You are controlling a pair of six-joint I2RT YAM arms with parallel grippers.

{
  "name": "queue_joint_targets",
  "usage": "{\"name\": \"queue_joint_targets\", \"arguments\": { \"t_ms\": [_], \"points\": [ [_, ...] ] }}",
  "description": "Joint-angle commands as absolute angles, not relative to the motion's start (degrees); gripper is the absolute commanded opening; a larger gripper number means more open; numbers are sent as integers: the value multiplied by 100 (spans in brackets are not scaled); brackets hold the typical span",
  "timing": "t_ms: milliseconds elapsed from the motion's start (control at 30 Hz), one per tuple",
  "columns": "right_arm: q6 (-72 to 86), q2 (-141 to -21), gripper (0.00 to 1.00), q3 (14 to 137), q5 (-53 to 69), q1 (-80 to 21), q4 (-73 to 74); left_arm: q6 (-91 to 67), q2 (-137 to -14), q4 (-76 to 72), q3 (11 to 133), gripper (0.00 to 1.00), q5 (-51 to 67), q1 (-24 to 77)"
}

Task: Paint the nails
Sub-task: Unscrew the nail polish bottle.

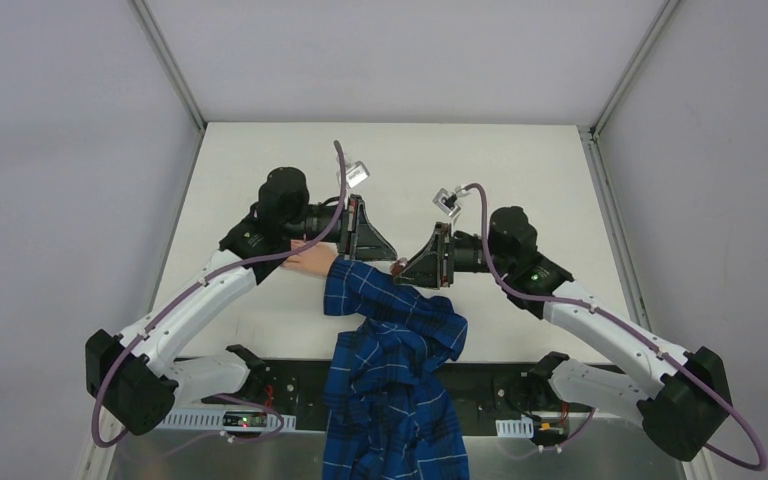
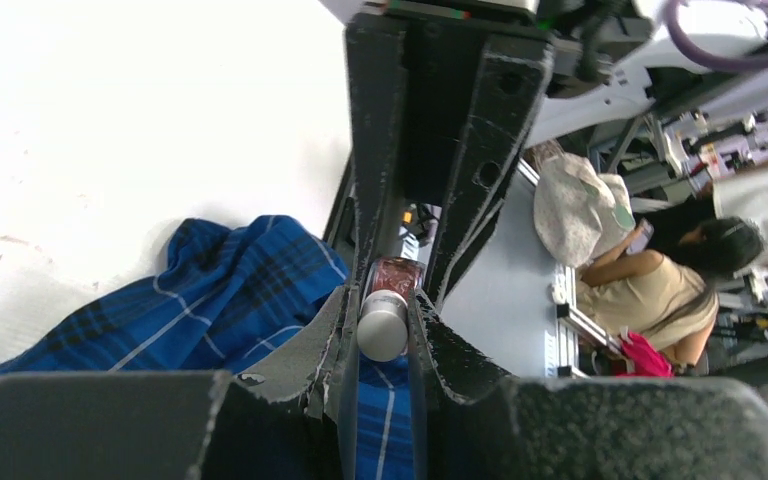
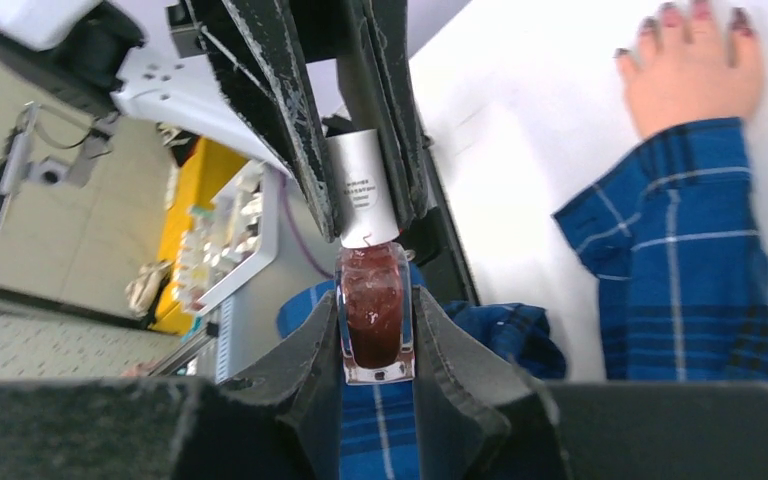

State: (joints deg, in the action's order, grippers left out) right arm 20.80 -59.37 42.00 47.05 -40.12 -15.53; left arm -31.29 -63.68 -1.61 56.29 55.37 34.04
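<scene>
Squarely at the lower middle of the right wrist view, the right gripper has its two black fingers clamped on the glass sides of a polish bottle filled with dark red lacquer. Directly above, the left gripper reaches down from the top of the frame, its fingers pinched on the bottle's white cap. The left wrist view shows the same meeting from the other end, with the cap nearest the lens and the glass beyond it. The nails, dark reddish-purple, sit in the upper right corner of the right wrist view. They tip a pale pinkish hand lying on the white table, well apart from both sets of fingers and from the bottle. A blue plaid sleeve runs from the wrist down the right side of the frame. From overhead, the two grippers meet at mid-frame, with the hand just left of them beneath the left arm and the sleeve trailing to the bottom edge.
</scene>
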Motion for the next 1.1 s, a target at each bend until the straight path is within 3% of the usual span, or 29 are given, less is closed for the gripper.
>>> {"name": "queue_joint_targets", "arguments": {
  "t_ms": [0, 633, 1067],
  "points": [
    [1685, -5922, 0, 4355, 2891, -3967, -981, -3230, -6427, 108, 5761, 0, 5263, 3319],
    [740, -7508, 0, 5492, -2802, -5834, -385, -3572, -6846, 649, 5752, 0, 4524, 2515],
    [686, -7962, 0, 5634, -3976, -5997, -1365, -3769, -6934, 720, 5672, 0, 4305, 2303]
  ]
}}
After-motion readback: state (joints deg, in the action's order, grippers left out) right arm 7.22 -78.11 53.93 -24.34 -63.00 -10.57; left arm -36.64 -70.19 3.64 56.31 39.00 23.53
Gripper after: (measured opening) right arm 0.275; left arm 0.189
